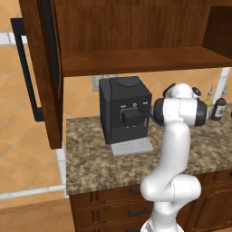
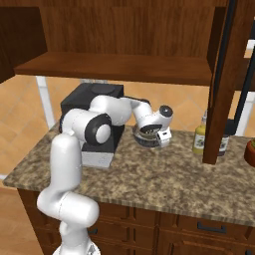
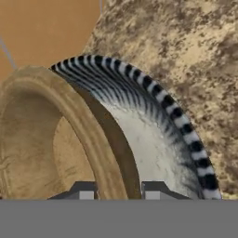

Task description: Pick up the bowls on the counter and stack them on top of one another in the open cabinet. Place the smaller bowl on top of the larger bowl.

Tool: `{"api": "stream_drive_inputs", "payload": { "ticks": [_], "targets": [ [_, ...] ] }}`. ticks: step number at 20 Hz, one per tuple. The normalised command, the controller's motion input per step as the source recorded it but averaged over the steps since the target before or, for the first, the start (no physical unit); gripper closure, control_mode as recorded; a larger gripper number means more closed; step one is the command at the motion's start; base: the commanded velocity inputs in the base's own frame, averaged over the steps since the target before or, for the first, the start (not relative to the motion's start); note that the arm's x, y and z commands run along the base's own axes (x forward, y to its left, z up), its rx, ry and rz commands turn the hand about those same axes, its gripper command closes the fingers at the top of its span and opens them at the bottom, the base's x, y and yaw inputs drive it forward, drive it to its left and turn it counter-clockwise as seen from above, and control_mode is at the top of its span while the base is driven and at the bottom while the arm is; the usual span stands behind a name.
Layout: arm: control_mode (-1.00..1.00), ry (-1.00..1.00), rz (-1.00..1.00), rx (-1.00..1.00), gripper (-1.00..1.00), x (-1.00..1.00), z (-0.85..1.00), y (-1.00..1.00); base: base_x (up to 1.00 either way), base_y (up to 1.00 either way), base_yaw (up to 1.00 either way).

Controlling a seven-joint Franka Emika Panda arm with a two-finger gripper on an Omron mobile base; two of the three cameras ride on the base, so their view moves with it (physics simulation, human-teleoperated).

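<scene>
Granite counter (image 2: 149, 179) scene: tan bowl (image 3: 42, 139) is seen nested inside the striped bowl (image 3: 158, 135), its rim straddled by barely parted fingers (image 3: 86, 191), probably just being released.

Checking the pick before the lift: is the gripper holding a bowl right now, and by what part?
The gripper straddles the rim of the tan bowl, which lies inside the blue-grey bowl. Whether the jaws actually clamp it cannot be told.
</scene>
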Motion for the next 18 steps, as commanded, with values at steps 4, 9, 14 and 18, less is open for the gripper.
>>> {"api": "stream_drive_inputs", "payload": {
  "ticks": [4, 9, 14, 18],
  "targets": [
    [-1.0, -0.02, -0.05, 0.0, -1.0, 0.12, 0.0, 0.0, 0.0, 0.0, 0.0],
    [-1.0, -0.07, 0.0, 0.02, -1.0, -0.43, 0.17, -0.14, 0.0, 0.0, 0.0],
    [-1.0, -0.01, 0.0, 0.02, -1.0, -0.41, 0.02, -0.1, 0.0, 0.0, 0.0],
    [-1.0, 0.0, 0.0, 0.08, -1.0, -0.03, 0.42, 0.01, 0.0, 0.0, 0.0]
  ]
}}
